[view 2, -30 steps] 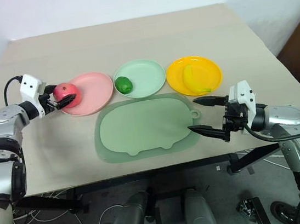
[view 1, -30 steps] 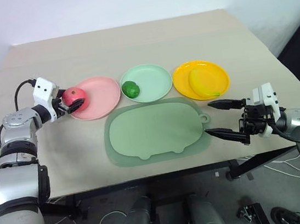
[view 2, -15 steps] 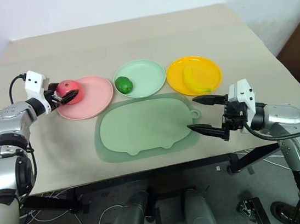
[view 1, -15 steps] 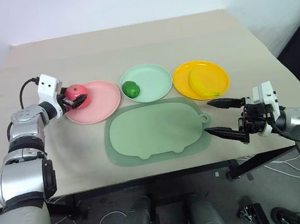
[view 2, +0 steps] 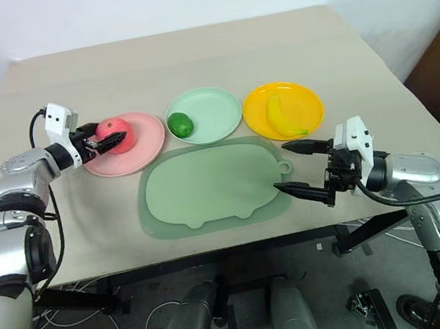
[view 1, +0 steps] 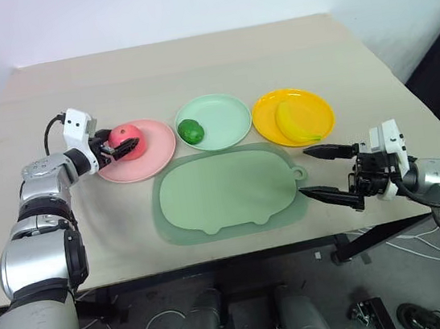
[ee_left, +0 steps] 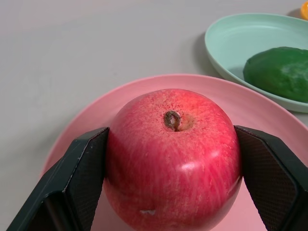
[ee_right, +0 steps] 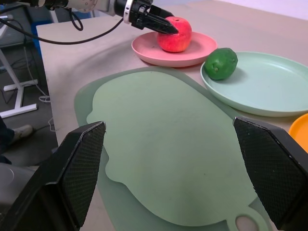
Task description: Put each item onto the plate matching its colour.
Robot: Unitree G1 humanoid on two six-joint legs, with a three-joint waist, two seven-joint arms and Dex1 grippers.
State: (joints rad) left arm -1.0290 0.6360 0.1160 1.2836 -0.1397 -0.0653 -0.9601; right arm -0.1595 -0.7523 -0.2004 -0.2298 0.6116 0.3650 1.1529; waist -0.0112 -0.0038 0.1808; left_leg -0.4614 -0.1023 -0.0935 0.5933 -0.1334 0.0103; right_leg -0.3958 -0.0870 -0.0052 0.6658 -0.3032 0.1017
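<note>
Glossy round apple [ee_left: 172, 159] gripped by left hand [view 1: 120, 147] over smooth pink plate [view 1: 154, 153].

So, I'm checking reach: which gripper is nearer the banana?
Right. The right gripper hangs open over the table beside the green mat, below the banana on its orange-yellow plate; the left gripper holds the apple across the table.

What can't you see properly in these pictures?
- Underside of the apple: in the left wrist view the picture's edge cuts it off, so whether it rests on the pink plate can't be told.
- Apple's sides: covered by the left claw fingers.
- Banana: only an orange sliver of its plate enters the right wrist view.
- Mat: its near end is cut off there.
</note>
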